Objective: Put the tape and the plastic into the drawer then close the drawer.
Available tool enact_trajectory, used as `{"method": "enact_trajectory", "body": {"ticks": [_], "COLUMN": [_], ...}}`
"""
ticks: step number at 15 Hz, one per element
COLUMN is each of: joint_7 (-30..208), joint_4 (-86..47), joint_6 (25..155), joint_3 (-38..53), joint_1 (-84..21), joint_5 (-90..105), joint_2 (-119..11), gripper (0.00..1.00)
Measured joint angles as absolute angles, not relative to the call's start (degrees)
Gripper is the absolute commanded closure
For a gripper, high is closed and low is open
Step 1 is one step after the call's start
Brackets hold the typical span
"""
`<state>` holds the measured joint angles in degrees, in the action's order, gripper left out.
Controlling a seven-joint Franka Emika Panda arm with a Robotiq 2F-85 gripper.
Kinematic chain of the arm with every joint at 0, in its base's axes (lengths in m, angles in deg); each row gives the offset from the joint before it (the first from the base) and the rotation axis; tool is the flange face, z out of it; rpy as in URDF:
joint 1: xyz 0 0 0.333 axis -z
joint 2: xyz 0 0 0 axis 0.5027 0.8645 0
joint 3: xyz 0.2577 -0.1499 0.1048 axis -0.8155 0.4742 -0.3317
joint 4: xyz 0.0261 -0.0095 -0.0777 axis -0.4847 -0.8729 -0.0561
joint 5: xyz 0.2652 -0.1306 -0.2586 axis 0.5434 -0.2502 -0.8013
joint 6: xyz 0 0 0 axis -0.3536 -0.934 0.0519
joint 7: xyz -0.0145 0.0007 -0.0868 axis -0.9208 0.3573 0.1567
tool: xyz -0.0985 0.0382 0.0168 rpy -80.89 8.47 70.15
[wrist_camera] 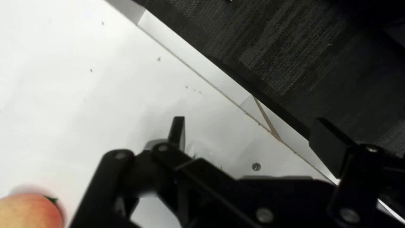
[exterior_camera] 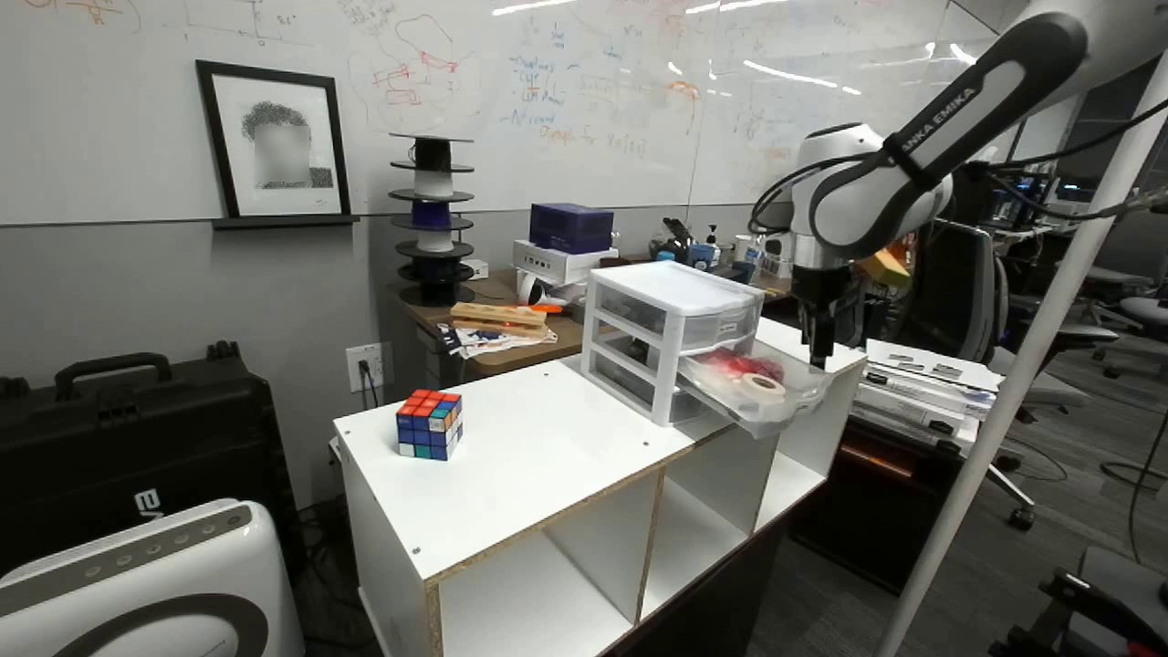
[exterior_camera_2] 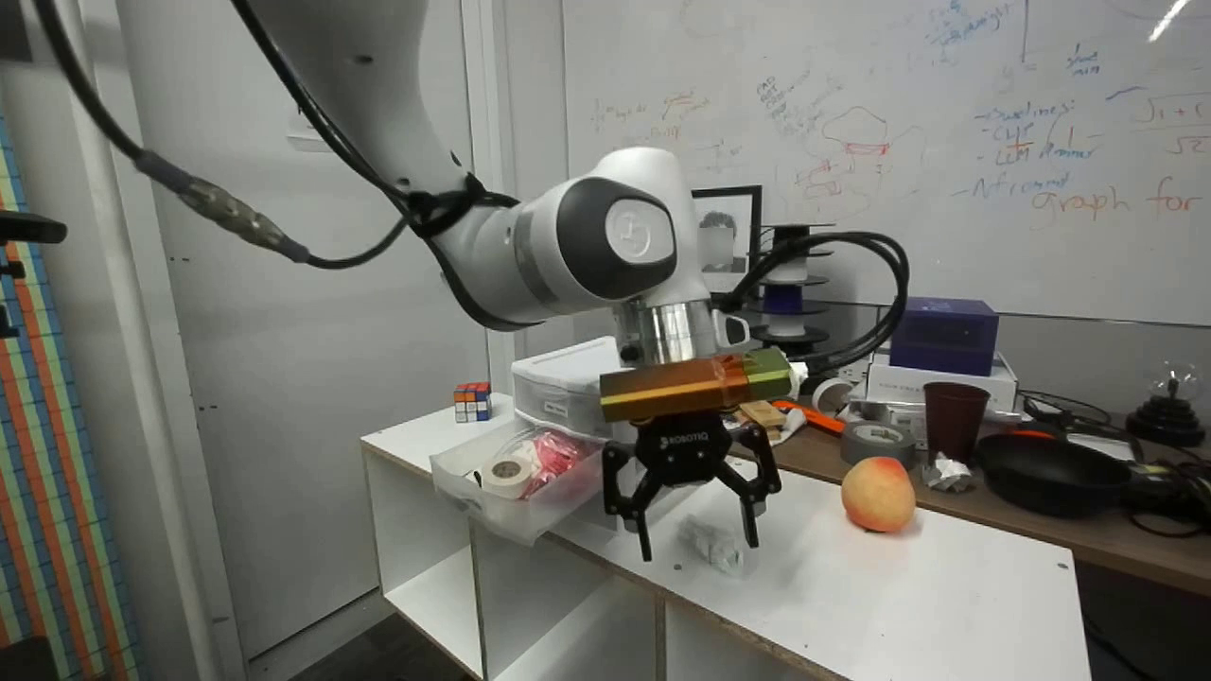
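A translucent drawer is pulled out below the closed top drawer of the small white unit; it also shows in an exterior view. The roll of tape lies in it beside a red, crumpled item. The tape also shows in an exterior view. A clear crumpled plastic piece lies on the white top. In the wrist view the plastic is partly hidden by the left finger's linkage. My gripper is open and empty, above the white top near the plastic; the wrist view shows its fingers wide apart.
A peach sits on the white top, to the right of the plastic in that exterior view. A Rubik's cube stands on the unit's far side. The white top's front edge passes close to the right finger.
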<state>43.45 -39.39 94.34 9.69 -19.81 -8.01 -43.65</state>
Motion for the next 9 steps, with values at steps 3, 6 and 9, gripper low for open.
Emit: {"method": "enact_trajectory", "body": {"ticks": [3, 6, 9], "joint_7": [39.70, 36.79, 33.73], "joint_4": [-35.08, -33.20, -33.07], "joint_6": [97.29, 100.85, 104.74], "joint_3": [8.56, 8.57, 8.46], "joint_1": [-19.76, -19.28, -18.29], "joint_5": [-9.63, -10.80, -10.84], "joint_2": [-37.90, -35.73, -35.71], "gripper": [0.00, 0.00, 0.24]}}
